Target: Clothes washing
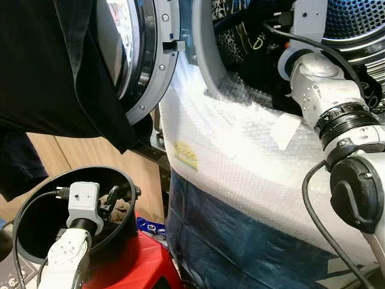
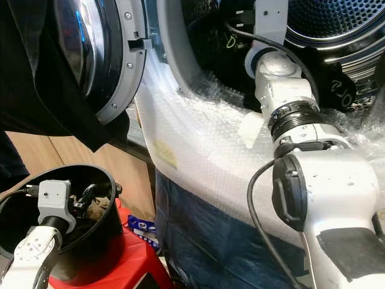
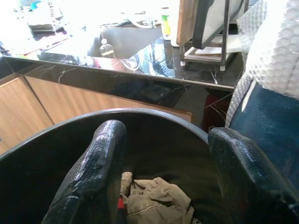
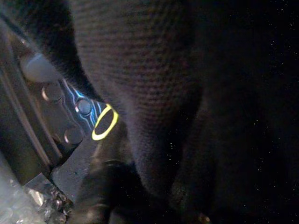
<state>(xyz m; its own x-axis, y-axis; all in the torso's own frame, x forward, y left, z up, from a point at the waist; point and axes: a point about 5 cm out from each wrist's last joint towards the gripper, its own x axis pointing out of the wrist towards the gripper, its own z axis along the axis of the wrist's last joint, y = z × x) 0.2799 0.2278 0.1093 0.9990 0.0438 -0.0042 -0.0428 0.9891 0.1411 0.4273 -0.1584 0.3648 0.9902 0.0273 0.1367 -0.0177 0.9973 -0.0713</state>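
A front-loading washer stands with its round door (image 1: pixel 147 54) swung open to the left. A black garment (image 1: pixel 54 66) hangs over that door. My right arm (image 1: pixel 325 90) reaches through the opening toward the steel drum (image 1: pixel 355 21), past a black patterned garment (image 1: pixel 240 36). Dark knit cloth (image 4: pixel 187 93) presses close around that wrist's camera. Low on the left, my left gripper (image 3: pixel 166 135) is open inside a black bucket (image 1: pixel 129 180). It hovers just above a crumpled tan garment (image 3: pixel 156 200) at the bucket's bottom.
Bubble wrap (image 1: pixel 240 150) and a dark blue sheet (image 1: pixel 228 241) cover the washer's front. The bucket rests on a red stool (image 1: pixel 138 259). Wooden cabinets (image 1: pixel 78 156) under a dark glossy counter (image 3: pixel 140 70) stand behind it.
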